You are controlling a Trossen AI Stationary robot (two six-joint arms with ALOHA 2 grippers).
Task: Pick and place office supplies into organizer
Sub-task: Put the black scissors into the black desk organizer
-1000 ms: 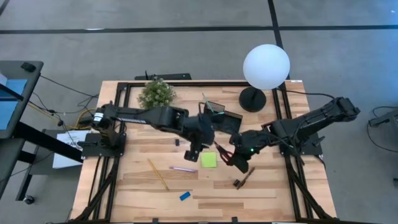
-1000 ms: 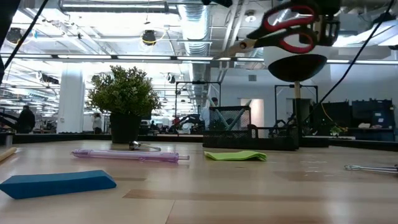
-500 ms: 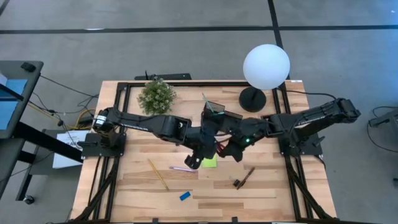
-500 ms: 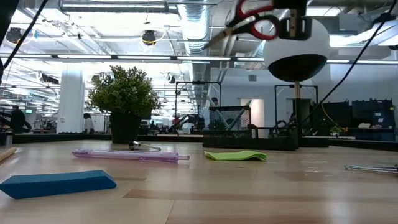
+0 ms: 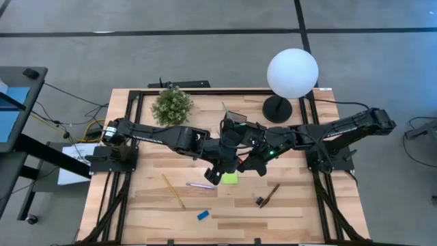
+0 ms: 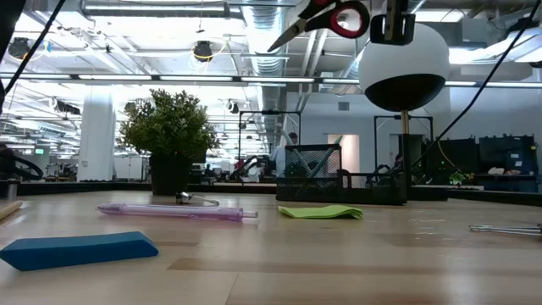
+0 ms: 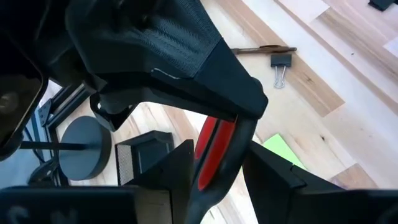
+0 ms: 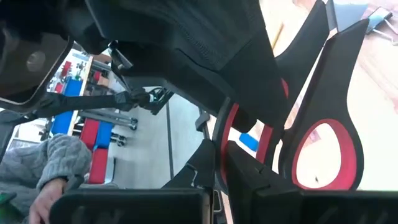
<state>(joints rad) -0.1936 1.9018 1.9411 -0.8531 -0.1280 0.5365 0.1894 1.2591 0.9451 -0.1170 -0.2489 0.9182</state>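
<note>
High above the desk (image 5: pixel 136 205), near its middle, I see the red-handled scissors (image 6: pixel 326 19) pinched between both arms: my right gripper (image 5: pixel 254 158) has its jaws clamped shut through the handle loops, while the left gripper (image 5: pixel 231 164) has its jaws partly spread around the red handle. A second ago the scissors hung lower and nearer the right arm; they have since risen and moved toward the black organizer (image 5: pixel 240 126). Below them lie the lime-green sticky-note pad (image 5: pixel 230 178), pink pen (image 5: pixel 201 185), yellow pencil (image 5: pixel 173 191) and blue eraser (image 5: pixel 203 215).
</note>
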